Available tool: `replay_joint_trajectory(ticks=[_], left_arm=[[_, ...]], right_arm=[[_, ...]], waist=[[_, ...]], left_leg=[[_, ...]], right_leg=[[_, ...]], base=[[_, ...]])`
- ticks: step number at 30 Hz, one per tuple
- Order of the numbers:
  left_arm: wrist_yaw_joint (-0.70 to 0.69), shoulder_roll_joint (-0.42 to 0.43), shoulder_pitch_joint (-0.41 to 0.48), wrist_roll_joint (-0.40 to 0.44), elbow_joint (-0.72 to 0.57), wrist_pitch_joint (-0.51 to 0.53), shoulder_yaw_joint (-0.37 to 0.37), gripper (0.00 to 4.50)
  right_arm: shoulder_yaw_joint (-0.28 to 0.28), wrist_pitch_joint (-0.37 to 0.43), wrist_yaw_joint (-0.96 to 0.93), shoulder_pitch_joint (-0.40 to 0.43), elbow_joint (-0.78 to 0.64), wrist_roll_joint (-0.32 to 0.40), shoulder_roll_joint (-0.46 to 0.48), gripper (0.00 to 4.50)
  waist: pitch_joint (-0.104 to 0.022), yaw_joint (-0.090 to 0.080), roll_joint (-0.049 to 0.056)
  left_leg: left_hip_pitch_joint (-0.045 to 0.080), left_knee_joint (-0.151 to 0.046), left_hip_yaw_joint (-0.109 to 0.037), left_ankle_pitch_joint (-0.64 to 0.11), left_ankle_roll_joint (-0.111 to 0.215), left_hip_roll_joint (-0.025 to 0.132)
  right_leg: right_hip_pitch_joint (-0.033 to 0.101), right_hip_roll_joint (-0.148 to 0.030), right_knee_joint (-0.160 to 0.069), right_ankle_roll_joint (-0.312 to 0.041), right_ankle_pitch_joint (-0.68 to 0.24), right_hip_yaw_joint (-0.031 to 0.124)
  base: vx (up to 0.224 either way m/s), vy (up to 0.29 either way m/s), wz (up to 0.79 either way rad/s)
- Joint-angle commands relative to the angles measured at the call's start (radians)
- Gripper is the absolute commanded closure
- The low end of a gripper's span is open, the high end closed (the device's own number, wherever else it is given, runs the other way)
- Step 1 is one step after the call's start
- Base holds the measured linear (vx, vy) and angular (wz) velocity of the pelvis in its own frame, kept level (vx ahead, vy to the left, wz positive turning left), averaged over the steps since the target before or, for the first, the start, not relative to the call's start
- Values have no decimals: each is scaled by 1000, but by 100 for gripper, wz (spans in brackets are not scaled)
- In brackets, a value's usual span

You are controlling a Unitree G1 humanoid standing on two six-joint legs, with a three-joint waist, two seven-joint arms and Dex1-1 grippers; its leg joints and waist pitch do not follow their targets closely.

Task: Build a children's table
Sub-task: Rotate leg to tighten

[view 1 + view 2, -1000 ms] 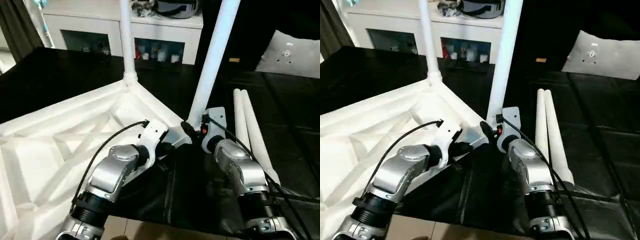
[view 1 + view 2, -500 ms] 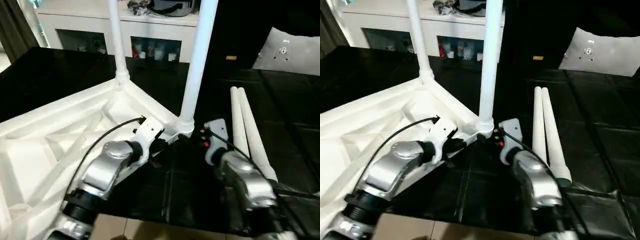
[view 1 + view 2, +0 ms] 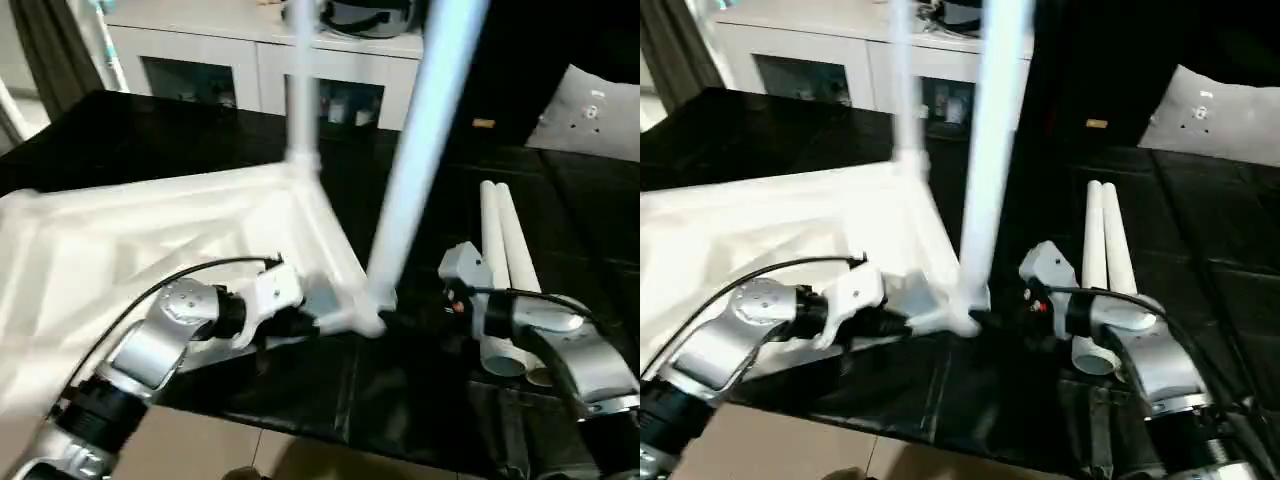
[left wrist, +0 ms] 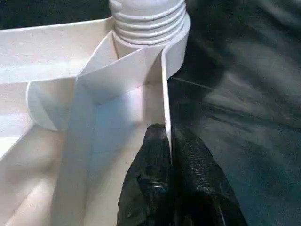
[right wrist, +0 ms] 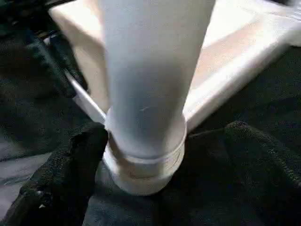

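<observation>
Here, left gripper (image 4: 170, 155) pinches table's (image 3: 150, 240) thin ribbed rim.

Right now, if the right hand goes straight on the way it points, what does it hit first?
Most likely the base of the upright leg where it enters the tabletop's corner socket. The right hand stands open around it, close, though depth is unclear.
</observation>
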Motion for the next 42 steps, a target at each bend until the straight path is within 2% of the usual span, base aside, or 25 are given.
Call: replay_joint_trajectory(ticks=[1, 2, 4, 5, 6, 7, 8, 11, 12, 16, 17, 25, 27, 29, 30, 31, 32, 33, 34, 36, 37, 38, 39, 40, 42], left_arm=[[-43, 0, -12, 3, -22, -35, -33, 450], [-46, 1, -13, 3, -22, -35, -33, 450], [-51, 1, -14, 1, -17, -42, -32, 450], [-51, 2, -13, 1, -16, -45, -30, 450], [-52, 3, -13, 2, -13, -51, -29, 450], [-52, 3, -13, 2, -13, -51, -29, 450], [-56, 5, -12, 2, -8, -60, -27, 450], [-61, 6, -11, 0, -5, -67, -25, 450], [-63, 6, -10, 0, -3, -70, -24, 450], [-66, 7, -9, -1, -2, -71, -22, 450], [-66, 8, -9, -1, -2, -71, -22, 450], [-74, 12, -5, -5, -6, -62, -17, 450], [-71, 9, -2, -11, -10, -48, -13, 450], [-36, -19, 0, -33, -31, 17, 5, 450], [-35, -20, 0, -33, -32, 19, 6, 450], [-27, -24, -1, -35, -34, 32, 9, 450], [26, -61, -6, -48, -55, 100, 28, 450], [47, -75, -8, -50, -62, 122, 34, 450], [53, -79, -9, -50, -64, 129, 36, 450], [133, -129, -22, -44, -76, 205, 57, 450], [133, -129, -22, -44, -76, 205, 57, 450], [227, -197, -38, -33, -79, 285, 87, 450], [263, -225, -45, -34, -79, 315, 100, 450], [263, -225, -45, -34, -79, 315, 100, 450], [375, -317, -72, -40, -66, 366, 144, 450]], right_arm=[[14, -10, 24, -14, -1, -5, -9, 12], [16, -13, 23, -18, 9, -9, -8, 37], [22, -16, 33, -22, 19, -7, -11, 49], [25, -16, 38, -22, 19, -5, -13, 49], [31, -14, 52, -19, 15, -1, -18, 65], [31, -14, 52, -19, 15, -1, -18, 88], [37, -12, 67, -15, 9, 3, -22, 88], [40, -7, 75, -13, 5, 4, -20, 106], [41, -4, 80, -13, 5, 5, -18, 131], [44, -10, 81, -16, 13, 6, -10, 140], [45, -10, 81, -17, 14, 7, -9, 164], [45, 6, 88, -7, 7, 22, 4, 185], [44, 13, 86, 3, 2, 31, 12, 185], [32, 60, 45, 31, -26, 60, 49, 185], [32, 61, 43, 31, -26, 60, 50, 185], [32, 71, 32, 33, -29, 59, 55, 185], [36, 117, -62, 42, -39, 35, 103, 186], [39, 125, -99, 44, -40, 20, 121, 186], [40, 128, -110, 45, -40, 16, 127, 186], [37, 138, -244, 38, -15, -33, 199, 186], [37, 138, -244, 38, -15, -33, 199, 186], [15, 154, -373, 16, 23, -56, 281, 186], [5, 165, -417, 7, 37, -59, 311, 187], [5, 165, -417, 7, 37, -59, 311, 187], [-23, 193, -537, -23, 69, -64, 390, 187]], waist=[[-70, -6, -4], [-69, -6, -3], [-70, -9, -5], [-70, -10, -20], [-69, -11, -13], [-70, -12, -12], [-71, -12, -16], [-72, -12, -19], [-72, -12, -19], [-72, -10, -21], [-72, -10, -21], [-69, -11, -17], [-69, -12, -18], [-68, -10, -12], [-66, -13, -14], [-66, -15, -12], [-64, -16, -3], [-64, -20, -7], [-61, -23, -8], [-54, -33, -7], [-51, -40, -1], [-52, -41, 9], [-54, -49, 4], [-57, -56, 3], [-59, -60, 8]], left_leg=[[12, -69, -19, -188, 55, 61], [13, -69, -19, -191, 52, 61], [11, -68, -20, -194, 46, 60], [10, -68, -20, -184, 49, 59], [11, -68, -19, -186, 48, 60], [13, -68, -20, -188, 46, 61], [13, -69, -20, -191, 45, 62], [12, -68, -19, -182, 49, 62], [12, -68, -19, -180, 49, 61], [10, -67, -17, -166, 53, 60], [11, -67, -17, -167, 53, 60], [11, -69, -19, -180, 49, 60], [12, -69, -19, -183, 49, 60], [13, -69, -20, -191, 45, 61], [12, -71, -20, -199, 42, 62], [14, -72, -21, -216, 35, 60], [16, -73, -23, -230, 28, 60], [16, -74, -22, -232, 22, 61], [19, -75, -25, -258, 13, 59], [25, -74, -27, -309, 0, 53], [30, -74, -30, -346, -10, 50], [34, -72, -33, -360, -16, 50], [39, -71, -34, -363, -20, 49], [33, -73, -38, -358, -19, 49], [30, -74, -36, -337, -7, 51]], right_leg=[[53, -98, -90, -133, -339, 65], [53, -99, -91, -131, -344, 65], [54, -99, -91, -128, -353, 64], [54, -100, -88, -122, -360, 64], [51, -100, -92, -117, -374, 64], [51, -99, -92, -117, -372, 64], [51, -98, -92, -120, -359, 64], [51, -98, -87, -131, -324, 65], [52, -99, -86, -133, -321, 65], [52, -98, -85, -133, -316, 66], [52, -98, -86, -132, -320, 65], [51, -98, -90, -125, -344, 65], [51, -97, -90, -125, -345, 64], [49, -98, -91, -132, -344, 64], [51, -98, -92, -133, -353, 63], [50, -97, -94, -129, -375, 62], [49, -97, -98, -126, -392, 62], [49, -97, -98, -125, -393, 62], [46, -97, -102, -122, -428, 58], [44, -99, -117, -93, -527, 52], [43, -100, -128, -71, -586, 46], [41, -102, -129, -64, -599, 44], [39, -102, -134, -66, -593, 41], [47, -100, -133, -65, -575, 36], [49, -99, -127, -79, -519, 41]], base=[[0, 0, 0], [0, 0, 0], [0, 0, 0], [0, 0, 0], [0, 0, 0], [0, 0, 0], [0, 0, 0], [0, 0, 0], [0, 0, 0], [0, 0, 0], [0, 0, 0], [0, 0, 0], [0, 0, 0], [0, 0, 0], [0, 0, 0], [0, 0, 0], [0, 0, 0], [0, 0, 0], [0, 0, 0], [0, 0, 0], [0, 0, 0], [0, 0, 0], [0, 0, 0], [0, 0, 0], [0, 0, 0]])
